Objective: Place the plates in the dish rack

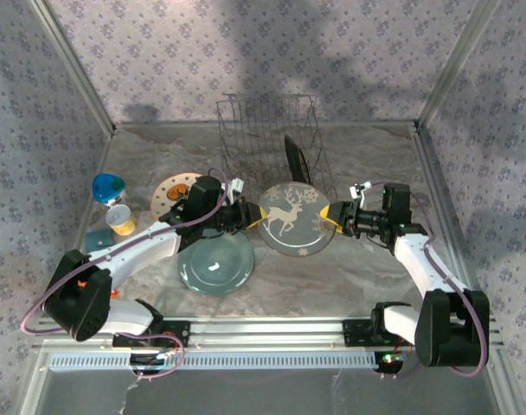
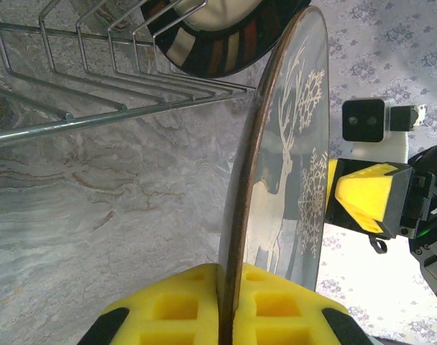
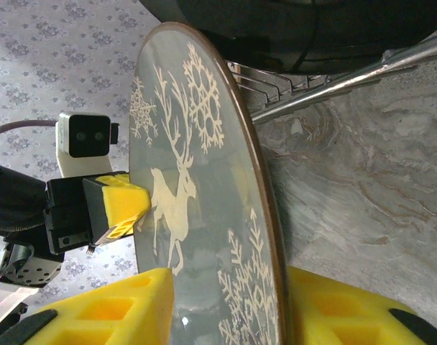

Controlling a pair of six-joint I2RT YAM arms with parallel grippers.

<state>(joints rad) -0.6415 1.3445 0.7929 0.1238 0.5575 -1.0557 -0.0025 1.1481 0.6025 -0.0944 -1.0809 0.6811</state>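
Currently held by the left arm alone: the round grey-green plate with the white deer, in front of the thin silvery wire dish rack and seemingly lifted off the marbled table, with the decorated face turned up toward the top camera. Pinched at its left rim by the left gripper, yellow pads closed on the edge, one pad on each face. Not yet pinched at the opposite rim by the right gripper, jaws still open and closing around the plate. Already standing on edge in the rack: the glossy black round plate, just behind the deer plate. Not yet loaded: the plain pale teal plate, flat on the table under the left arm, and the cream plate with black stars, partly covered by that arm. Probably the main risk: bad timing at the release. If let go by one gripper too early, likely to swing or slip from the narrow rim hold of the other and to drop on the table. If pulled apart or twisted by two arms not moving together, likely to slide out of the pads. Also possible: knocking against the black plate or catching on a prong while being tilted upright, because of the small room between them.
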